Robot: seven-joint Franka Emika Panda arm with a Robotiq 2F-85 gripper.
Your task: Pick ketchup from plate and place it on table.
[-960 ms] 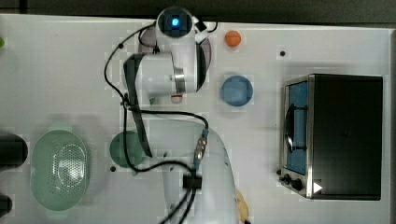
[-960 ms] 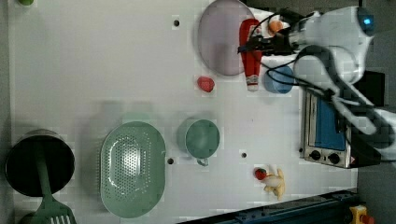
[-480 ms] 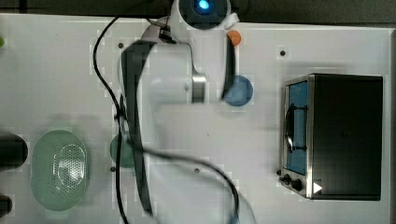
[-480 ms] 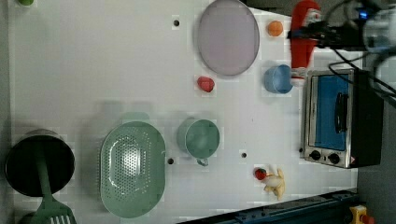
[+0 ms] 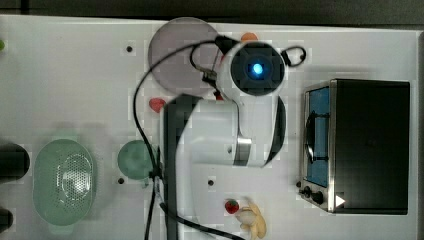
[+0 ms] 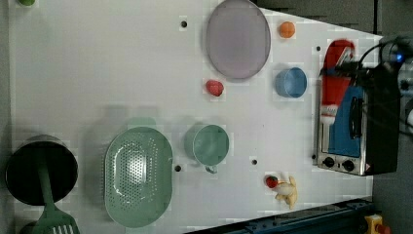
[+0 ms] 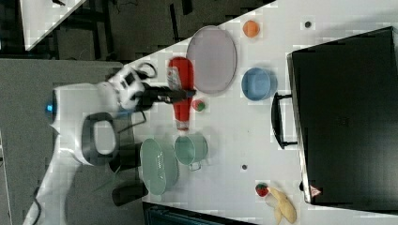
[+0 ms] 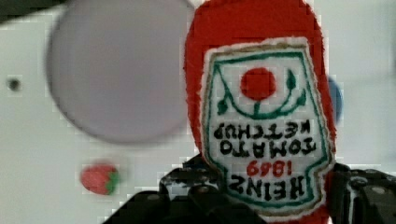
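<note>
My gripper (image 7: 181,95) is shut on the ketchup (image 7: 180,89), a slim red squeeze bottle with a white label, and holds it in the air. In the wrist view the ketchup (image 8: 261,116) stands between the dark fingers (image 8: 362,189), with the label upside down. The pale lilac plate (image 6: 237,39) lies flat on the white table (image 6: 97,63) with nothing on it. In the left view the ketchup (image 6: 336,80) hangs to the right of the plate, past the blue bowl (image 6: 290,82). In the top view my arm (image 5: 225,135) covers the bottle beside the plate (image 5: 175,55).
A toaster oven (image 6: 355,126) stands at the left view's right. Near the plate are a strawberry (image 6: 214,87) and an orange (image 6: 287,29). A green cup (image 6: 209,144), a green colander (image 6: 139,176), a black pot (image 6: 41,168) and a banana with a strawberry (image 6: 285,187) lie lower.
The ketchup has left the plate's edge. It has risen in my grip and moved toward the left view's right, over the area near the blue bowl and oven.
</note>
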